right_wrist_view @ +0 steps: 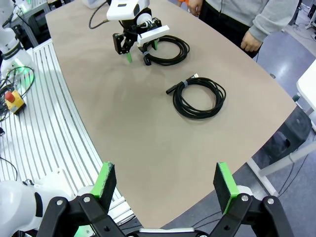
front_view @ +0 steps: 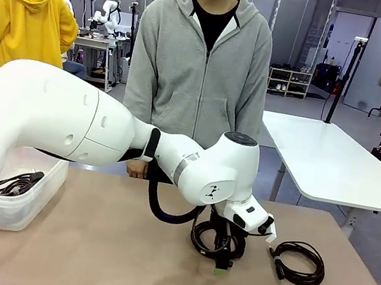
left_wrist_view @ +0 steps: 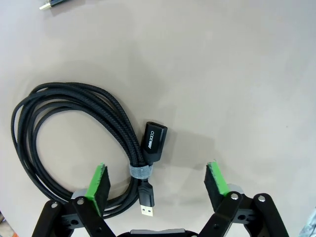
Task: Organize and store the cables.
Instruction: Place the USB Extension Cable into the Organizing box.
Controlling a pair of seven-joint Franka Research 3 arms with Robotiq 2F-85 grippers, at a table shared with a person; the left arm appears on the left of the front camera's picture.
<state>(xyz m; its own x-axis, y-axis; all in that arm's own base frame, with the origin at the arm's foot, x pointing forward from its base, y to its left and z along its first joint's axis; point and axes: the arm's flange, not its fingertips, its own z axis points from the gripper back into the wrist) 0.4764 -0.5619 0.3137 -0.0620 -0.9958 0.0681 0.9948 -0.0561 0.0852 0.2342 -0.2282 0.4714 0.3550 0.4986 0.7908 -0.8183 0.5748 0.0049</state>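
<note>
One of the cables point(left_wrist_view: 74, 128), a black braided coil with a grey tie point(left_wrist_view: 141, 171) and USB plug ends, lies on the tan table. My left gripper point(left_wrist_view: 157, 180) is lowered over it. Its green pads point(left_wrist_view: 97, 182) stand apart on either side of the tied part and touch nothing. In the front view this gripper point(front_view: 222, 262) sits low over that coil point(front_view: 197, 238) at the table's middle. A second coiled cable point(front_view: 298, 263) lies to its right. My right gripper point(right_wrist_view: 165, 181) hangs open above the table's near edge, far from both coils point(right_wrist_view: 200, 97).
A white plastic bin point(front_view: 9, 210) with black cables inside stands at the table's left end. A person in a grey hoodie point(front_view: 198, 77) stands at the far side, one hand point(right_wrist_view: 252, 44) near the table's edge. A red stop button point(right_wrist_view: 12, 100) lies beside the table.
</note>
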